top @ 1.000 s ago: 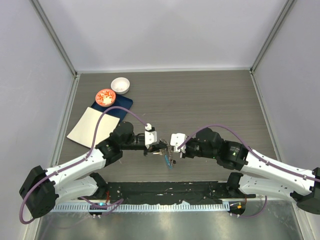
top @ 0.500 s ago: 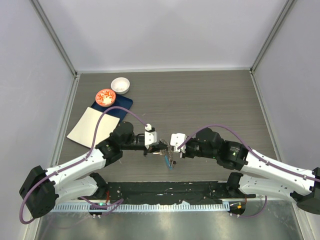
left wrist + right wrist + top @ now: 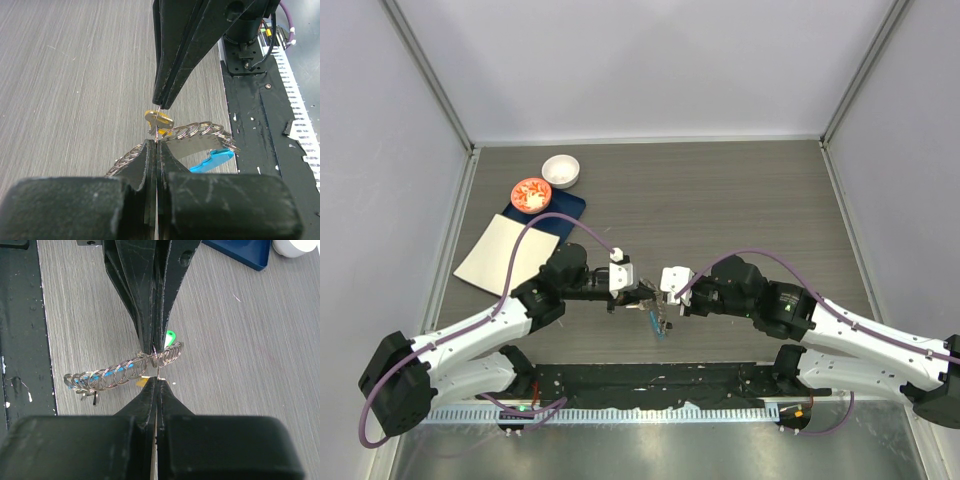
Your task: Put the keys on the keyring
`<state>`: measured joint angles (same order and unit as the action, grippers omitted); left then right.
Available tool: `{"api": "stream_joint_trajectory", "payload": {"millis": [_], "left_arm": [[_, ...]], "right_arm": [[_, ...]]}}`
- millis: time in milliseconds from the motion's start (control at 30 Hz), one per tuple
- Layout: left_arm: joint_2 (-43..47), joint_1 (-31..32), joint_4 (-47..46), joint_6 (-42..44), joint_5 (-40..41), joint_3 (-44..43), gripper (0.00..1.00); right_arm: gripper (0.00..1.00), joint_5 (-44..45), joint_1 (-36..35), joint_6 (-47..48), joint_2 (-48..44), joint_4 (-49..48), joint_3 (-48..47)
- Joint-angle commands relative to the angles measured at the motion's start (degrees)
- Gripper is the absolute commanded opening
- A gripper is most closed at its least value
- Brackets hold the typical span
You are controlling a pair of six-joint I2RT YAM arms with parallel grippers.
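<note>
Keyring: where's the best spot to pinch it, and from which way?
On the keyring, probably the grey coil near its middle, coming from the side with fingertips across one loop. The thin open loops suit narrow fingertips. The blue piece hangs underneath, harder to reach.

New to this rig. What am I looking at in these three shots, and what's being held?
Two robot arms are bolted at the table's near edge, each ending in a two-finger gripper. The wide shot looks down from above. The other two come from a camera on each wrist, looking along its own fingers. Both grippers are shut. The left gripper pinches the keyring, a coiled metal loop. The right gripper seems to pinch a thin key with a yellow tag. Back left lie a white bowl, red dish, blue mat and beige sheet.
</note>
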<state>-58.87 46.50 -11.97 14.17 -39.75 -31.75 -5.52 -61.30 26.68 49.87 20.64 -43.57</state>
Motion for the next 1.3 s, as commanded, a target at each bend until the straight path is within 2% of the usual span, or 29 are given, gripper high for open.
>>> {"api": "stream_joint_trajectory", "payload": {"millis": [0,667,1267], "left_arm": [[0.78,0.17,-2.89,1.03,-1.47,-3.06,0.0],[0.6,0.17,-2.62,1.12,-2.35,-3.32,0.0],[-0.1,0.17,-0.6,3.05,-8.59,-4.2,0.0]], "right_arm": [[0.01,-0.9,-0.4,-0.05,-0.12,-1.92,-1.16],[0.01,-1.34,-0.4,-0.22,0.14,-2.01,-1.08],[0.01,-5.47,-0.4,0.92,0.41,-1.22,-1.43]]}}
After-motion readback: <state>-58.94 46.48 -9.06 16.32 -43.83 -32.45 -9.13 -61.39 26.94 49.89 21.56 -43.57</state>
